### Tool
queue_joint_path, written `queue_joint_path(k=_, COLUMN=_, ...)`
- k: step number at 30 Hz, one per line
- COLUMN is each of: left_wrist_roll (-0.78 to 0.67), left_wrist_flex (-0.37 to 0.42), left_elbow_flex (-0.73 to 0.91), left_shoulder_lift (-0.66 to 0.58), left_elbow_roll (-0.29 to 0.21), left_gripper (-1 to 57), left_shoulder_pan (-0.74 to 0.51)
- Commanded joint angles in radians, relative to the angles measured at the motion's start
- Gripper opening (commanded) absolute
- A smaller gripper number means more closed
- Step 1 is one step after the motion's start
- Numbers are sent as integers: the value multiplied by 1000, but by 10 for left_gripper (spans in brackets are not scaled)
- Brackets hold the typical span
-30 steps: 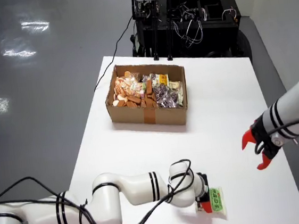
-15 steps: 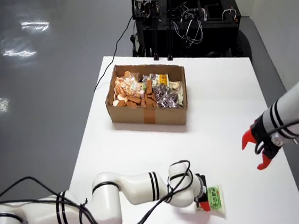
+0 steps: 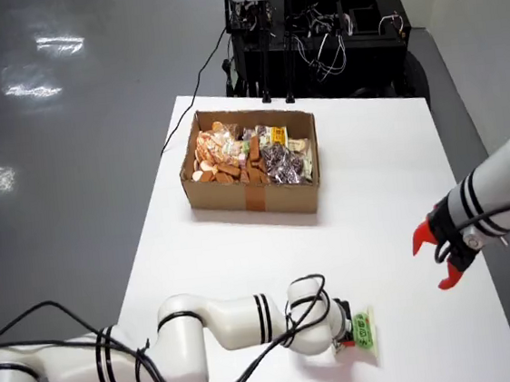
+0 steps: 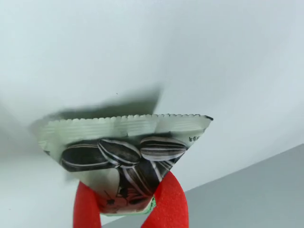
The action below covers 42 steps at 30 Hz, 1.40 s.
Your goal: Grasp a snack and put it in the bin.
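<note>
Red fingertips (image 4: 168, 199) are seen pinching a sunflower-seed snack packet (image 4: 124, 156) from both sides in the wrist view, the jaws being pressed onto its lower part while its serrated top edge is being held clear above the white table (image 4: 142, 42), over its own shadow. In the overhead view the working gripper (image 3: 348, 336) is being held near the table's front edge, well apart from the cardboard box (image 3: 250, 160), toward the camera and slightly right of it; the packet's green side is showing tilted at the gripper's tip. The box, being used here as landmark, is standing toward the table's far side and is being filled by assorted snacks. A second arm's red gripper (image 3: 440, 258) is being held right of the box, beyond the table's right portion, its jaws spread.
</note>
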Motion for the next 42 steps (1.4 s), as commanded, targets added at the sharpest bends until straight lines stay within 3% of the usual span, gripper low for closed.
queue_joint_path(k=1, left_wrist_roll=8, left_wrist_flex=37, left_elbow_flex=-47, left_shoulder_lift=0, left_elbow_roll=13, left_gripper=50, left_shoulder_pan=0)
queue_joint_path(k=9, left_wrist_roll=104, left_wrist_flex=148, left_elbow_flex=-181, left_shoulder_lift=0, left_elbow_roll=59, left_gripper=15, left_shoulder_pan=14)
queue_joint_path(k=21, left_wrist_roll=367, left_wrist_flex=311, left_elbow_flex=-372, left_shoulder_lift=0, left_elbow_roll=118, left_gripper=6, left_shoulder_pan=85)
queue_joint_path(k=42, left_wrist_roll=746, left_wrist_flex=326, left_elbow_flex=-503, left_shoulder_lift=0, left_elbow_roll=131, left_gripper=4, left_shoulder_pan=312)
